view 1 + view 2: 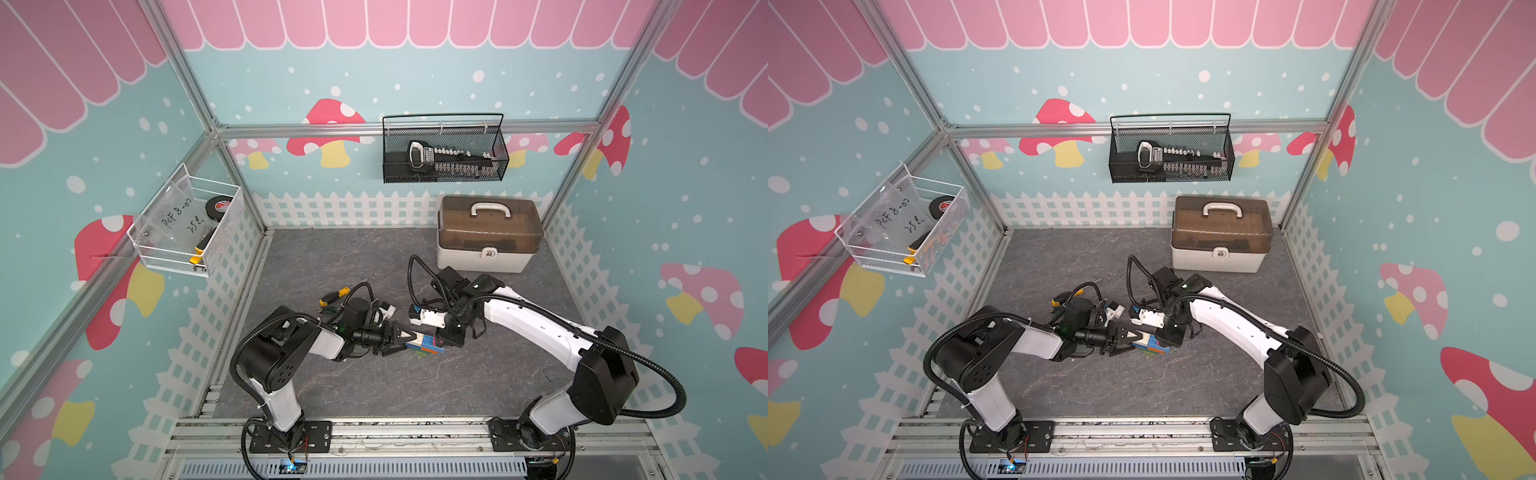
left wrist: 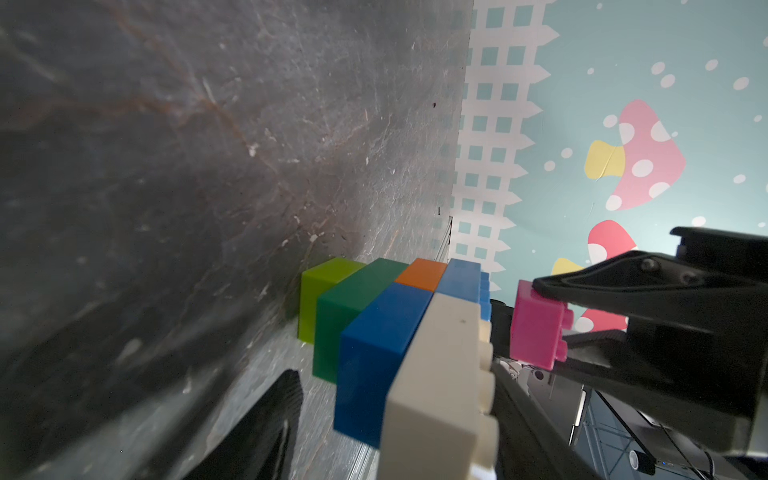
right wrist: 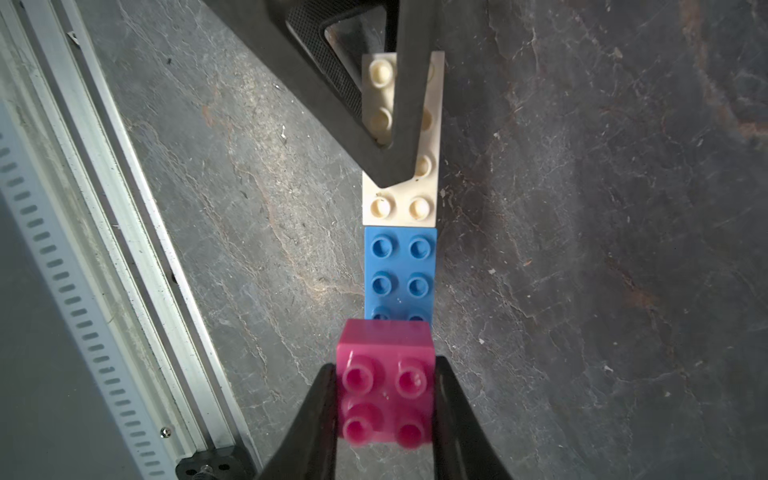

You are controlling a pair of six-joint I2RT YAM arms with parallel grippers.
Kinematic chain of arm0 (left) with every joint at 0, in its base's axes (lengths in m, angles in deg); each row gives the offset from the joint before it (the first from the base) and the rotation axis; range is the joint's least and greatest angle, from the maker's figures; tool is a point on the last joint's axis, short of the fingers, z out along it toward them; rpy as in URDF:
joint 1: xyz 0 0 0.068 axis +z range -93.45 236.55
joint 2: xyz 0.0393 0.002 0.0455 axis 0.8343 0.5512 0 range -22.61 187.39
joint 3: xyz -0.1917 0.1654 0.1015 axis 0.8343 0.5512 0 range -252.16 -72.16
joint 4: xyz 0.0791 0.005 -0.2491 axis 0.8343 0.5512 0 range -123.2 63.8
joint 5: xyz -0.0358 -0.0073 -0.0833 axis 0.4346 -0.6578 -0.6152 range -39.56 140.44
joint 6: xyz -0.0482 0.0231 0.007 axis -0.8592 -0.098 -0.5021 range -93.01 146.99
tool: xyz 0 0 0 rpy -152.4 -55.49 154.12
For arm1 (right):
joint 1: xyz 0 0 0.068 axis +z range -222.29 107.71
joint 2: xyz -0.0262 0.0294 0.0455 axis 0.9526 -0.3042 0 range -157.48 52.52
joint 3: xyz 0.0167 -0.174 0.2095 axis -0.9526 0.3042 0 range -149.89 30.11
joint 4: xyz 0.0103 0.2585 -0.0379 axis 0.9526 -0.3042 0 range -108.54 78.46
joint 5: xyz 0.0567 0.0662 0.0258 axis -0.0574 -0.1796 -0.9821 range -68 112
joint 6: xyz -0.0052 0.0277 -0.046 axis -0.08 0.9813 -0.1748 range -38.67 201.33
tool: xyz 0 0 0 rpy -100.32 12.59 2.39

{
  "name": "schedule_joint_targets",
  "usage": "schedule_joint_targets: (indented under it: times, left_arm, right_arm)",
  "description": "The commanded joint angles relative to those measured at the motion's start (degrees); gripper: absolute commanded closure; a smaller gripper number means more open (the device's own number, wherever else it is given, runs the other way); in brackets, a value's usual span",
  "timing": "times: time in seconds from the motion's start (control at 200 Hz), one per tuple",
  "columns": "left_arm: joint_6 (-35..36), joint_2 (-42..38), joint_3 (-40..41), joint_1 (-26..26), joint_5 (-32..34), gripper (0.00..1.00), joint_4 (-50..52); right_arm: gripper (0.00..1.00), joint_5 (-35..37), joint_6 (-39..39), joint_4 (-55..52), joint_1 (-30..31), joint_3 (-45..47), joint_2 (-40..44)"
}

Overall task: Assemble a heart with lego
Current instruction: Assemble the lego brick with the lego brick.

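The partly built heart (image 1: pixel 424 347) stands on the grey table between both arms. In the left wrist view its lego rises from a lime brick (image 2: pixel 320 299) through a dark green brick (image 2: pixel 353 316), a blue brick (image 2: pixel 378 353) and an orange brick (image 2: pixel 422 274) to a white brick (image 2: pixel 436 395). My left gripper (image 2: pixel 395 374) is open around this stack: one finger rests on the white brick's studs, the other lies apart by the table. My right gripper (image 3: pixel 384 374) is shut on a pink brick (image 3: pixel 384 382), held just over the end of the top blue brick (image 3: pixel 399 270).
A yellow-handled screwdriver (image 1: pixel 334 296) lies behind the left arm. A brown-lidded toolbox (image 1: pixel 488 237) stands at the back right. A black mesh basket (image 1: pixel 444 153) hangs on the back wall and a white wire basket (image 1: pixel 187 224) on the left wall.
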Motion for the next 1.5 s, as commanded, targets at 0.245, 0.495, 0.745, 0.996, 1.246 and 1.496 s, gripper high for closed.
schedule_joint_targets:
  times: [0.245, 0.495, 0.745, 0.996, 1.246, 1.496]
  left_arm:
    - [2.05, -1.44, -1.13, -0.14, 0.17, 0.35, 3.33]
    - [1.86, -1.52, -1.80, -0.25, -0.07, 0.35, 3.38]
    - [1.85, -1.29, -1.51, -0.31, 0.03, 0.35, 3.40]
    - [1.85, -1.43, -1.56, -0.33, -0.07, 0.35, 3.24]
    - [1.76, -1.37, -1.70, -0.33, -0.08, 0.35, 3.37]
    - [1.37, -1.16, -2.10, -0.42, -0.50, 0.35, 2.67]
  right_arm:
    - [0.88, 1.33, -3.67, 1.83, 1.25, -0.64, -2.51]
    - [0.88, 1.76, -4.59, 1.94, 1.63, -0.59, -4.40]
    - [0.89, 2.97, -5.33, -0.22, 1.73, -0.75, -5.29]
    - [0.89, 4.83, -6.17, -2.28, 1.72, -2.01, -4.97]
    - [0.90, 3.79, -6.80, -2.99, 1.72, -3.59, -1.47]
    - [0.90, 5.05, -7.34, -0.40, 1.63, -0.25, -2.37]
